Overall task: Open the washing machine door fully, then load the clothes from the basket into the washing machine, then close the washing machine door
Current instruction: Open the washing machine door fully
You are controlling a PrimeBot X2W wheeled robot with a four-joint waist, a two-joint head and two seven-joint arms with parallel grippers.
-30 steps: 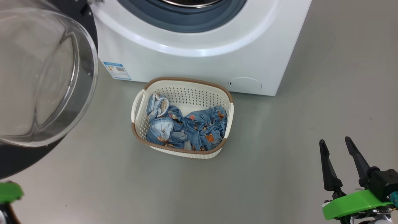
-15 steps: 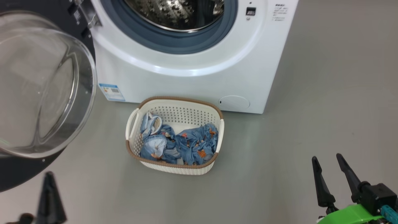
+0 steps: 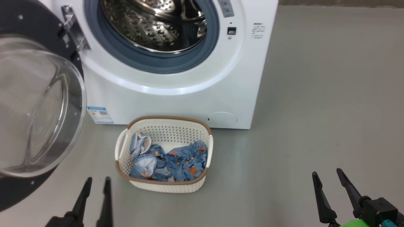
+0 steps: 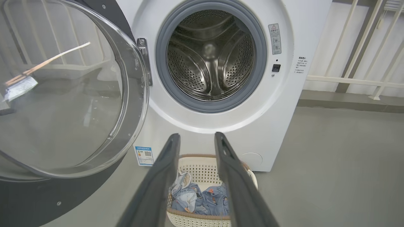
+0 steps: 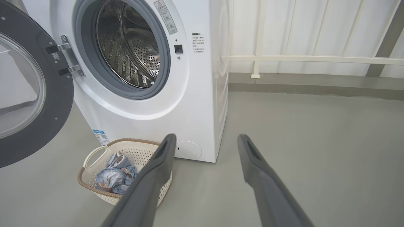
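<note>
The big white front-loading washing machine [image 3: 176, 104] stands on the grey floor [image 3: 315, 110]. Its round, black-rimmed glass door [image 3: 34, 107] is swung wide to the left, exposing the perforated steel drum [image 3: 151, 25]. The cream perforated basket [image 3: 164, 119] with a brown rim sits just before the machine and holds the light blue printed clothes [image 3: 170, 160]. The left end effector [image 3: 98, 178], beside the basket, is released and empty. The right end effector [image 3: 326, 171], well apart from it, is likewise released, fingers spread.

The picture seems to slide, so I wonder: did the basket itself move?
No. The basket still sits before the washing machine, between its blue label sticker and round cover; the camera shifted.
</note>
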